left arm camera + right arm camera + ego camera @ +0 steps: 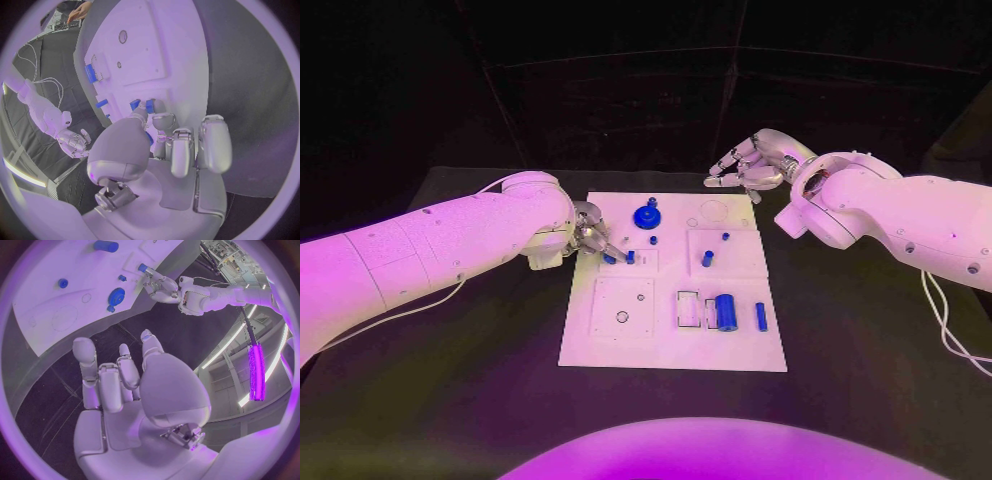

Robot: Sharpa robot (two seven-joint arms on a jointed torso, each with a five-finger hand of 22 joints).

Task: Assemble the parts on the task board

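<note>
The task board (672, 345) is seen lying flat in the middle of the black surface (877, 330). The left hand (589, 238) is placed over the board's left edge, at about the upper third. Its fingertips (149, 107) are brought down together onto a small blue peg (630, 257) that stands on the board, and a second small blue piece (609, 259) is seen just beside it. In the left wrist view the thumb and a finger appear closed around the peg, while the other fingers are held curled beside them; whether the peg is truly pinched or only touched cannot be told with certainty.

The right hand (751, 165) is held above the surface beyond the board's far right corner, well apart from every part. Its fingers (84, 357) are loosely curved and spread, and nothing is held in them.

On the board, a round blue knob (648, 214) is seated near the far edge. A short blue pin (708, 259) is seen in the right middle panel, and a thick blue cylinder (726, 312) and a thin blue rod (762, 317) are laid in the near right section.
</note>
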